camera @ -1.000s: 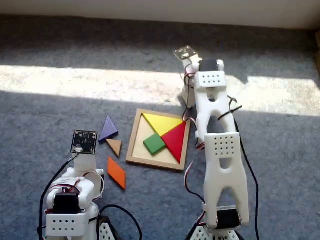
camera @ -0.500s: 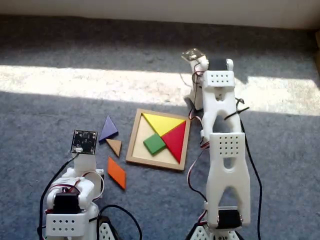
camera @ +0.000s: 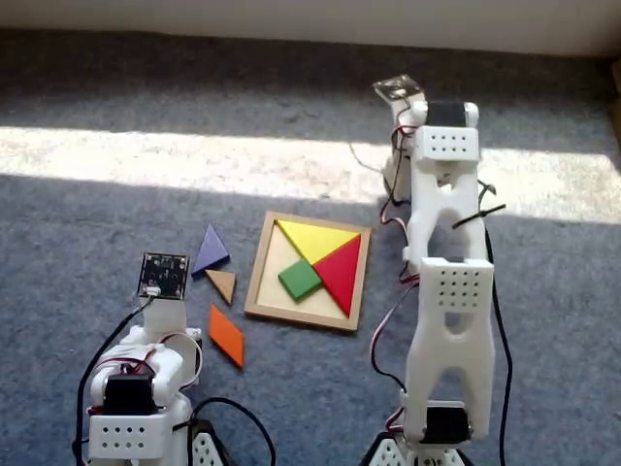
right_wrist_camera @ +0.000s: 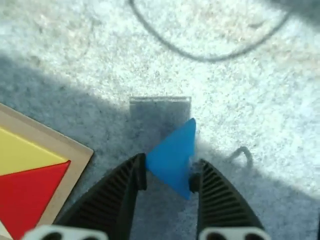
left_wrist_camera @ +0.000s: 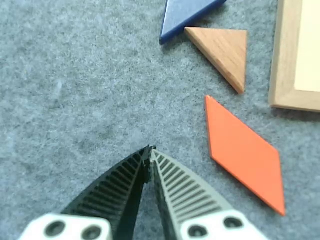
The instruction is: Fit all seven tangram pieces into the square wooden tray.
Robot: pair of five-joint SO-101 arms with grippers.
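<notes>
L arm [camera: 136,388] sits folded back at the near edge of the grey carpet [camera: 116,223], wrist pitched down. L gripper [left_wrist_camera: 150,152] is low over bare carpet, fingers pressed together, nothing btwn them, touching no piece. Just beside it lies the orange parallelogram [left_wrist_camera: 245,155], flat. Past that is the wood triangle [left_wrist_camera: 225,50], then the navy triangle [left_wrist_camera: 187,12], corners nearly meeting. All 3 are outside the tray [camera: 258,264], on its L side. The tray lies flat mid-carpet btwn the arms. It holds the green square [camera: 300,280] on the near side, the red triangle [camera: 342,272] along the R wall and the yellow triangle [camera: 315,240] along the far wall. The rest of its floor is bare wood. R arm [camera: 446,291] is stretched out nearly straight along the tray's R side, wrist past the far R corner, pointing down. R gripper [right_wrist_camera: 167,172] has its fingers part spread and pinching the blue triangle [right_wrist_camera: 172,152], which is held flat, one tip poking out beyond the fingertips. That piece is outside the tray, over carpet near the far R corner, at the shade edge of the sunlit band [camera: 194,160]. Can't tell if it touches the carpet.
</notes>
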